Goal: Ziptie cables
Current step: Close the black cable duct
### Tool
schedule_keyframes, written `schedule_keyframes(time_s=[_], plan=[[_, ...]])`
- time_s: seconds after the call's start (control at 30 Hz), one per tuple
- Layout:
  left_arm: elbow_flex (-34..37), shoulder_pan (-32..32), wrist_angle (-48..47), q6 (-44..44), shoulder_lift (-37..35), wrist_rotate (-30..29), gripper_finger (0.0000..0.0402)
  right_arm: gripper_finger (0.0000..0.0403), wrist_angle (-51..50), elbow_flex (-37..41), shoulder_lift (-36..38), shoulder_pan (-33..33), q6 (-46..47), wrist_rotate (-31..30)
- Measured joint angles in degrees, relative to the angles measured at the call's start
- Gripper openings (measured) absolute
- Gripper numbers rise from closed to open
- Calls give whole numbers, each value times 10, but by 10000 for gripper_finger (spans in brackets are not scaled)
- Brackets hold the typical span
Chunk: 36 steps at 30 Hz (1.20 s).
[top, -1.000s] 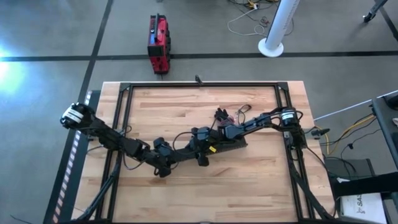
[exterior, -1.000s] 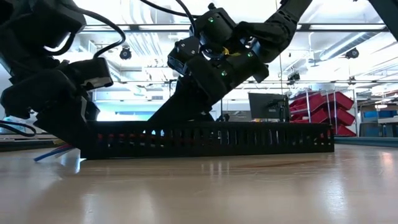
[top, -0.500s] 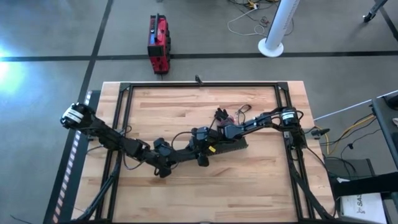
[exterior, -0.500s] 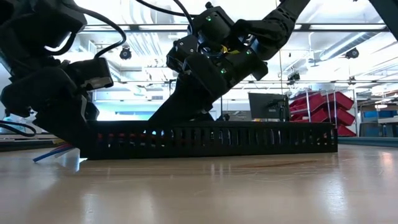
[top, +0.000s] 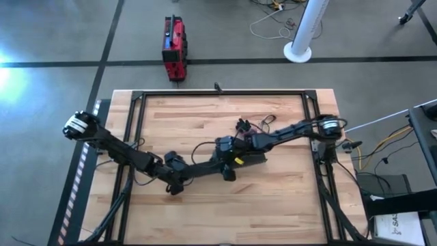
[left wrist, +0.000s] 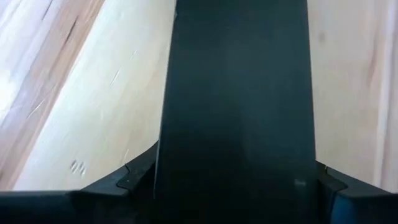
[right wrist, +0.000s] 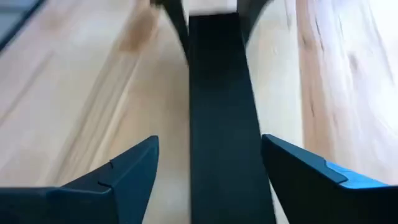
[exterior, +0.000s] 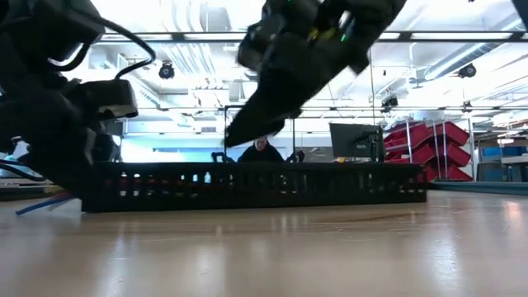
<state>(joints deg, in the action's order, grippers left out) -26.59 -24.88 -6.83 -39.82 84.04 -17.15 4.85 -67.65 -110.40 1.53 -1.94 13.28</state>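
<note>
Table: a pale wooden table (top: 205, 116) with a dark frame along its edges fills the middle of the high view.
Slotted duct: a long black slotted channel (exterior: 256, 183) lies on the table, spanning most of the low view's width; in the high view it sits just right of centre, mostly under the 2 arms.
Left gripper: the left gripper (top: 232, 162) reaches in from the lower left of the high view to the duct at centre. In the left wrist view the black duct (left wrist: 233, 106) fills the gap between the 2 fingers (left wrist: 134, 177) from side to side, so the claw is closed around it, only as wide as the duct itself.
Right gripper: the right gripper (right wrist: 208, 165) comes in from the right of the high view and hangs above the duct; in the low view it is raised clear of the duct's top edge, upper centre. In the right wrist view its 2 fingers (right wrist: 127, 168) stand spread wider than the duct below, with bare wood showing on either side, holding nothing.
Cables: a small tangle of thin wires (top: 249, 127) lies on the table just above centre in the high view, beside the right arm, near the duct's far side. Single colours are hard to make out.
Ziptie: cannot tell where it is.
Person: a seated person (exterior: 262, 150) shows in the room behind the duct, centre of the low view.
</note>
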Motion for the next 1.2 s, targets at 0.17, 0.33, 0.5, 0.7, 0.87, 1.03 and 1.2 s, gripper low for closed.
schedule_keyframes(time_s=[0.17,0.33,0.5,0.7,0.87,1.03,1.2], plan=[[1,-1,-70,-4,-36,14,235,235,-145,9,73,2,-15,-35],[2,-1,-133,-11,-106,42,237,181,-283,36,146,16,30,-85],[5,-2,-189,-42,-190,104,252,100,-364,102,219,46,125,-105],[-26,-2,-264,-69,-265,124,257,6,-324,192,293,73,207,-180],[-45,0,-281,-74,-287,121,248,12,-309,245,303,71,270,-286],[-46,-1,-318,-99,-273,120,247,3,-254,273,288,72,279,-301],[-46,0,-362,-122,-224,164,275,1,-213,288,277,72,275,-339]])
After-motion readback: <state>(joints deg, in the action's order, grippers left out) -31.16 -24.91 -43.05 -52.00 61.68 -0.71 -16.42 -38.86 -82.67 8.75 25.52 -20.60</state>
